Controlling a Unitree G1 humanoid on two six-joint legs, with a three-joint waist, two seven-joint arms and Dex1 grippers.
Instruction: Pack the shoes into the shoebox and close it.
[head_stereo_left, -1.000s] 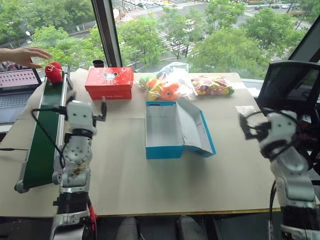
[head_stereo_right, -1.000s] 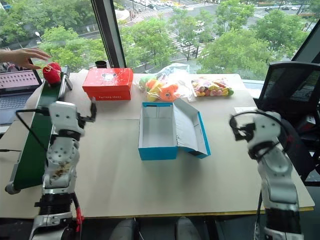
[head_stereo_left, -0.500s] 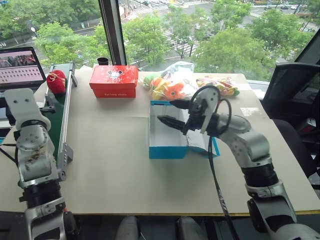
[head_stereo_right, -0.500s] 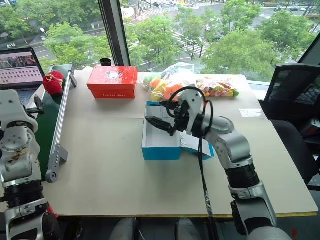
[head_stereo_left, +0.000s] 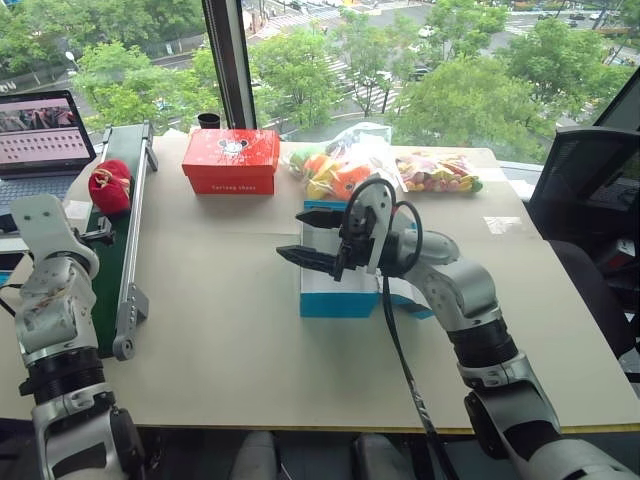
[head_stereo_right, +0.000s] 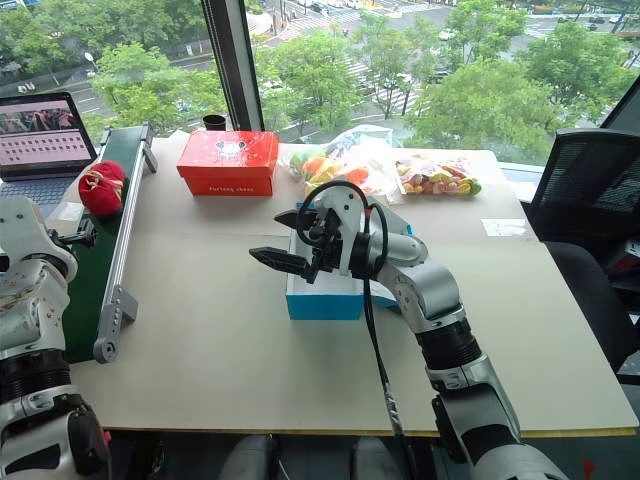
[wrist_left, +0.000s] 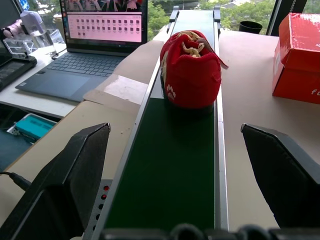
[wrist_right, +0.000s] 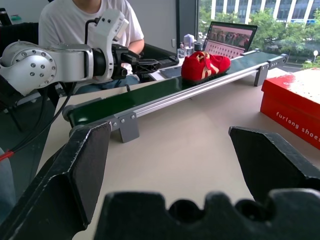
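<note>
Table (head_stereo_left: 230, 330); seated person (wrist_right: 85, 30) behind conveyor (wrist_right: 165, 90)

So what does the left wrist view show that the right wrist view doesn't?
Left wrist view alone: the laptop keyboard and a black cup. Right wrist view alone: the left gripper, open, and a seated person. Both show the red shoes on the green belt, the laptop screen, and the red box.
</note>
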